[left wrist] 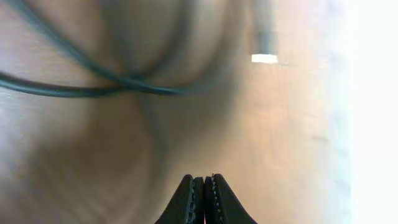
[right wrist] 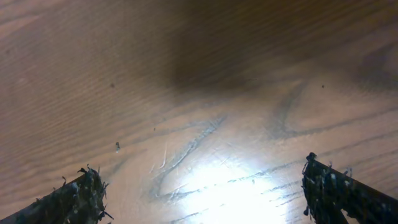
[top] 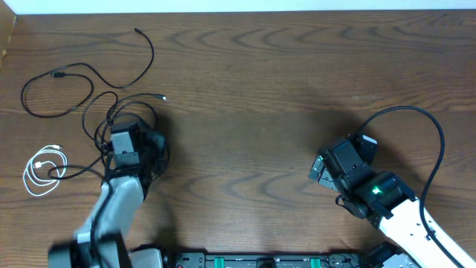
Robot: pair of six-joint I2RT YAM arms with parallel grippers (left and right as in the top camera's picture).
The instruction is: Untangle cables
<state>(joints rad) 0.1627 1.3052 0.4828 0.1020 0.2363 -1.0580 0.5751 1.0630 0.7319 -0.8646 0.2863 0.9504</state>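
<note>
Two thin black cables lie tangled at the table's left: one [top: 97,74] winds from the far edge into a wide loop, the other [top: 141,98] loops by my left gripper [top: 119,123] and ends in a small plug [top: 162,97]. A white cable [top: 43,167] lies coiled apart, nearer the front left. In the left wrist view the left gripper [left wrist: 204,182] is shut with nothing between its tips; blurred black cables [left wrist: 124,86] cross ahead of it, with a plug end [left wrist: 264,43] at upper right. My right gripper [top: 320,170] [right wrist: 208,186] stands open over bare wood, far from the cables.
The wooden table [top: 260,89] ends at a pale wall along the far edge. The right arm's own thick black cable [top: 439,141] arcs above it at the right. The arms' base rail [top: 260,260] runs along the front edge.
</note>
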